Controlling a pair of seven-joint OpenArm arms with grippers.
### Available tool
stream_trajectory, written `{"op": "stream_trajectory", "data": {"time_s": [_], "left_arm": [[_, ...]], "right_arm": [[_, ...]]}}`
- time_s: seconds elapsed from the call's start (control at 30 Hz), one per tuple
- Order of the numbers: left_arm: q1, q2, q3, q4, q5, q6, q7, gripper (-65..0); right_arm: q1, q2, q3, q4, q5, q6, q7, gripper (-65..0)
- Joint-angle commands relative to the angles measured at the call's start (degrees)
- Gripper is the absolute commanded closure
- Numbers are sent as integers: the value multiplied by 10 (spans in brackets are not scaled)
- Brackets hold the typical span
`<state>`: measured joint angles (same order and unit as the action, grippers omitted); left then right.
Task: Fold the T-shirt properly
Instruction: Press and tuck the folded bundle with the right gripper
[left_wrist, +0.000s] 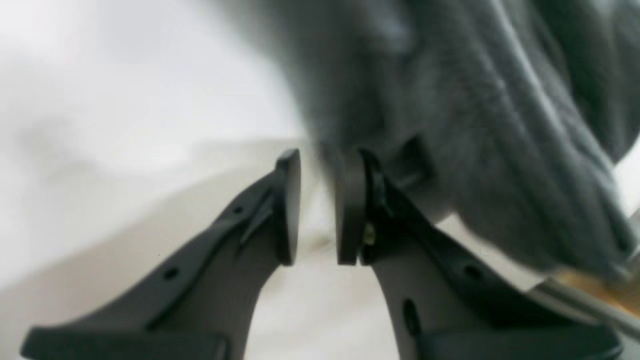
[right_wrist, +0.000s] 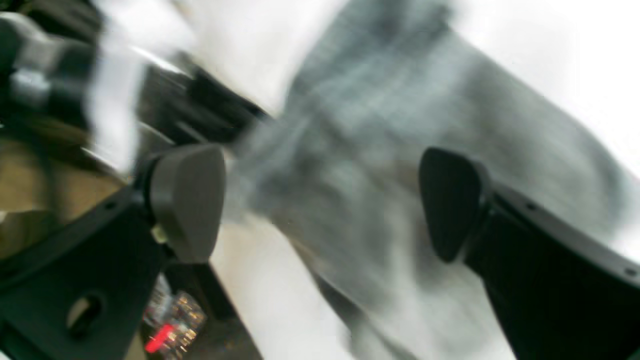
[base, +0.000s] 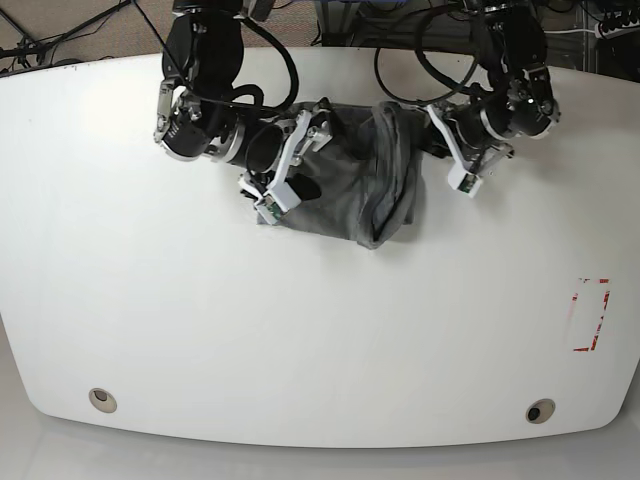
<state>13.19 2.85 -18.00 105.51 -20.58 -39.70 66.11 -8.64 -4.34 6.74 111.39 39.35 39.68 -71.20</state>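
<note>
The grey T-shirt (base: 338, 195) lies beneath the right end effector (right_wrist: 322, 205), bunched up and released.

The shirt (base: 335, 195) lies on the table (base: 270, 330), toward its far side in the base view, partly beneath the right arm (base: 205, 85), with the left arm (base: 515, 85) at its right in that view. Two holes (base: 103, 400) sit at the near corners, the marks (base: 603, 315) above the right-hand one.

Base cam: high, looks down; wrist cams: close-up, both share cloth (base: 335, 190).
</note>
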Motion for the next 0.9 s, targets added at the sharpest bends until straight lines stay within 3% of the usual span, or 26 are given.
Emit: {"op": "stream_trajectory", "data": {"time_s": [0.0,0.1,0.3,0.53,0.67,0.87], "left_arm": [[0,-1,-2,41,-46,-3,-11,-110],[11,-20,-38,62,-82,-3,-11,-108],[11,-68,-131,63,-130,-3,-11,-108],[10,-126,-221,60,-87,-3,-12,-108],[11,-163,-262,60,-76,-3,-12,-108],[30,-171,-307,60,-77,-3,-11,-108]], "right_arm": [[3,18,0,12,11,3,10,-569],[3,34,-1,12,11,3,10,-569],[2,35,-26,11,11,3,10,-569],[17,28,-78,-14,-6,3,12,-569],[39,17,-123,-34,-63,3,20,-569],[75,19,-202,-88,-80,3,32,-569]]}}
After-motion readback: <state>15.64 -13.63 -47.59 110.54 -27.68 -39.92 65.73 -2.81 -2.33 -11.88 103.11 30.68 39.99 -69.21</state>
